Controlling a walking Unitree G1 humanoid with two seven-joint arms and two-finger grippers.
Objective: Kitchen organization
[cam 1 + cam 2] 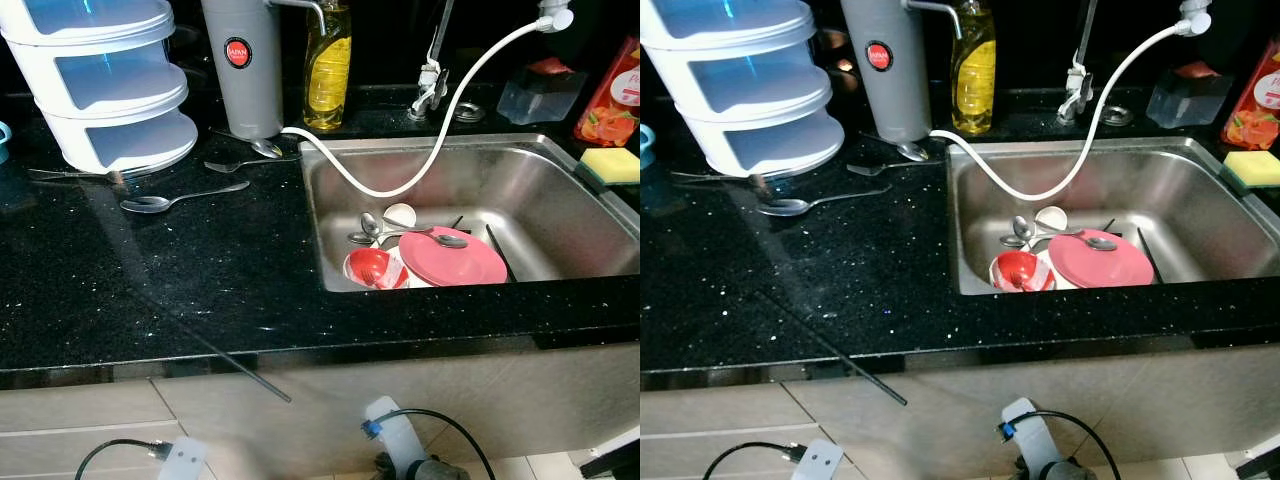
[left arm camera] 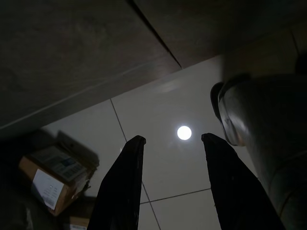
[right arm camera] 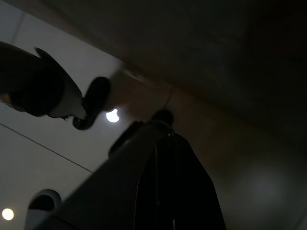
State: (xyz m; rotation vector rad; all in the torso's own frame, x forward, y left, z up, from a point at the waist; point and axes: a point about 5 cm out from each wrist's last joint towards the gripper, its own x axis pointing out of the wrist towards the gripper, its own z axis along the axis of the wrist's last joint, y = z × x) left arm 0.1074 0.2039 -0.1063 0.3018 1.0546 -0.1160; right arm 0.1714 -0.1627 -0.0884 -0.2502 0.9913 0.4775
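— While the head views show the sink (image 1: 540, 170) holding a pink plate (image 1: 452, 257), what's underneath?
— Left gripper (image 2: 172, 143) hangs spread and empty over floor tiles (image 2: 158, 115); right gripper (image 3: 168, 139) looks closed, empty.

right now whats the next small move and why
Probably raise the left gripper toward the nearest spoon on the counter. Both arms hang low by the floor, the left with fingers apart, the right gripper looking closed. Two spoons and a fork lie loose left of the sink, which already holds a pink plate, a red bowl and more spoons.
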